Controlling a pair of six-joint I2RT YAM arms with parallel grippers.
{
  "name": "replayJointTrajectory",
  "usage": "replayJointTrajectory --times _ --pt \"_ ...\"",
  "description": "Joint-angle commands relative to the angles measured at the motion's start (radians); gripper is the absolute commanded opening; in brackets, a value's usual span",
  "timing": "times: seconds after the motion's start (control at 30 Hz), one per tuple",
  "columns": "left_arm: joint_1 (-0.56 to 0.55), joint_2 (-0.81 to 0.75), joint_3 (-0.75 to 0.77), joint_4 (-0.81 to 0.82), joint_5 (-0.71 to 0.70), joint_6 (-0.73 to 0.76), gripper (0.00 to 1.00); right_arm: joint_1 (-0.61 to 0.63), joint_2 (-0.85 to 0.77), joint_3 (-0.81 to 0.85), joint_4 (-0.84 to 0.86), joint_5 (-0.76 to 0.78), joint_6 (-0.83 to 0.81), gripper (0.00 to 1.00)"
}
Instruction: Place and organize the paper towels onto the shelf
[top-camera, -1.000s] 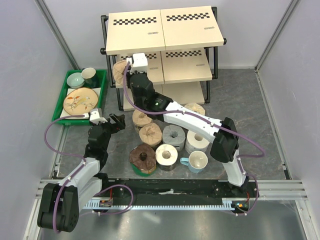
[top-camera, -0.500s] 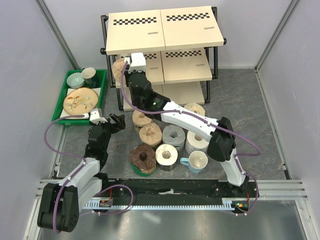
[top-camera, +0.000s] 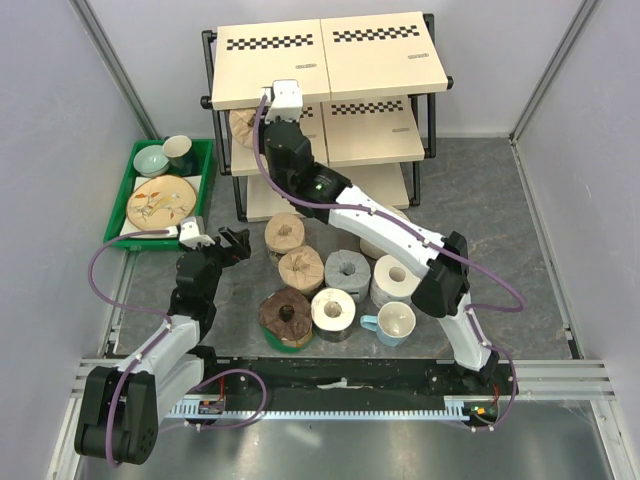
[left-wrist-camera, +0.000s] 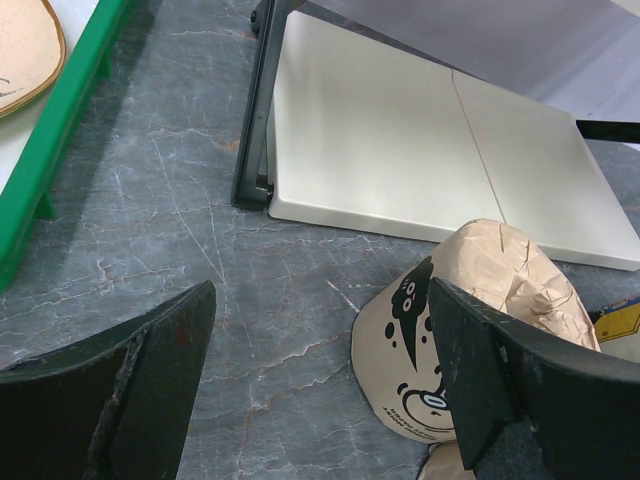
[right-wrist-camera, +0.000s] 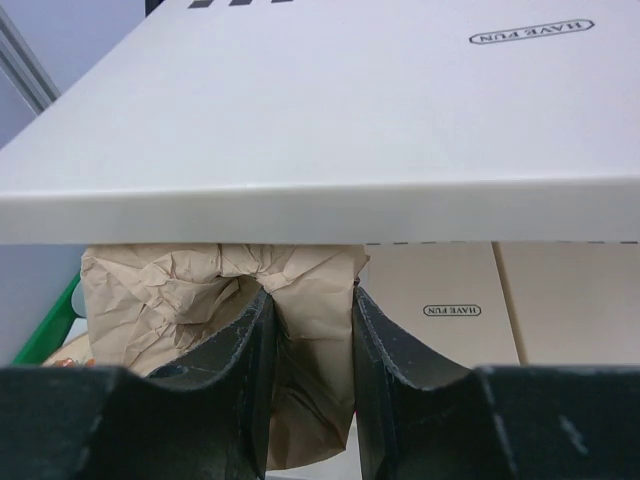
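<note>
Shelf (top-camera: 330, 60) at 12 o'clock, three tiers, top board bare. Right arm (top-camera: 380, 225) reaches toward its 10 o'clock corner, likely to seat load deep on middle tier. Loose rolls (top-camera: 347, 272) clustered mid-table (top-camera: 520, 220), unshelved; most of job ahead. Tan roll (right-wrist-camera: 160, 290) sits under top board at middle tier's left end. Right gripper (right-wrist-camera: 310, 320) jaws pinch its crumpled wrap. Left gripper (left-wrist-camera: 315, 345) spread wide, empty, low at 8 o'clock; wrapped roll (left-wrist-camera: 480, 290) just ahead, probable next pick.
</note>
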Motion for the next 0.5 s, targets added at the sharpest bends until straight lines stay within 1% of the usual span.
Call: replayJointTrajectory --times 0.0,0.13,0.47 --pt "0.000 -0.011 -0.004 0.047 -0.024 -0.018 0.94 -0.003 0.021 0.123 -0.077 -0.055 0.051 0.38" --pt "0.000 -0.013 -0.004 0.047 -0.024 -0.018 0.94 -0.009 0.025 0.156 -0.122 -0.084 0.079 0.37" --pt "0.000 -0.013 -0.004 0.047 -0.024 -0.018 0.94 -0.021 0.036 0.157 -0.154 -0.110 0.097 0.37"
